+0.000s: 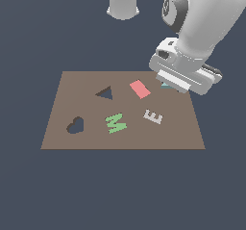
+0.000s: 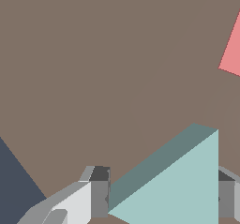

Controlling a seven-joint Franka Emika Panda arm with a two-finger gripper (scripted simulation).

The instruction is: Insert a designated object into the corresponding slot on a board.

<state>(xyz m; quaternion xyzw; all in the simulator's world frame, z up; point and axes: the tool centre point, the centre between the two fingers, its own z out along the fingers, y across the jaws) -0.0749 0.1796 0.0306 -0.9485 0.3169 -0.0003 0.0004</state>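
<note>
Over the board's (image 1: 86, 140) far corner at the exterior view's right, your arm reaches down, its gripper (image 2: 161, 195) pinching the teal triangle (image 2: 180, 188) between 2 fingers (image 2: 98, 197), well apart from the triangular slot (image 1: 105, 94).

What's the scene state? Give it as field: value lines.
board: brown board, flat
slot: dark triangle cutout, empty
other cutout: heart cutout, empty
block: teal triangle, between the fingers near the board's far corner on the exterior view's right
gripper: gripper, fingers on either side of the triangle; contact not clear
seated pieces: red rectangle, green M, white E, all set in the board
</note>
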